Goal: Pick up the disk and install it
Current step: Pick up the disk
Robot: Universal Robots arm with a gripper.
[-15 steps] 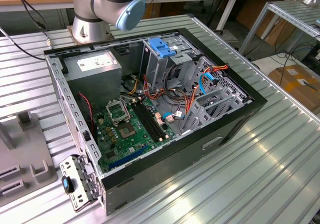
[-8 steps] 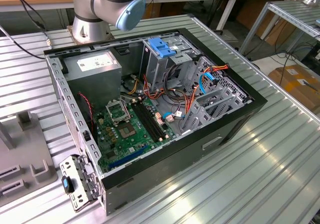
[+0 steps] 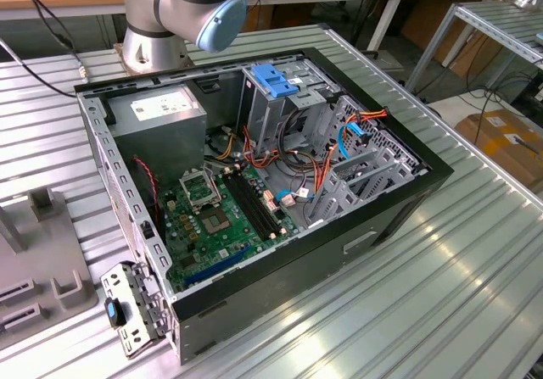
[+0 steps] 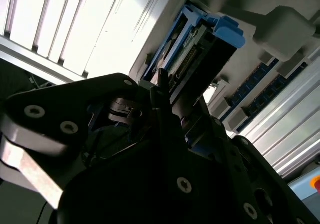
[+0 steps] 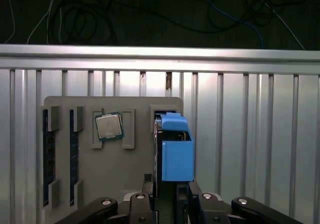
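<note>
The disk (image 5: 177, 154) stands on edge in a slot of a grey holder tray (image 5: 135, 169), its blue carrier rail facing the camera. In the second wrist view the disk (image 4: 200, 38) shows its metal side and connector edge between blue rails. My gripper (image 5: 172, 196) straddles the disk from above, one black finger on each flat side, shut on it. A black fingertip (image 4: 160, 81) rests against the disk's side. The disk still sits in the tray's slot.
The tray also holds a processor chip (image 5: 109, 126) and memory sticks (image 5: 47, 154). Its edge (image 3: 42, 260) lies on the ribbed table at the exterior view's left. The open computer case (image 3: 407, 201) holds a drive cage with a blue latch (image 3: 276, 78) and a grey power supply (image 3: 161, 112).
</note>
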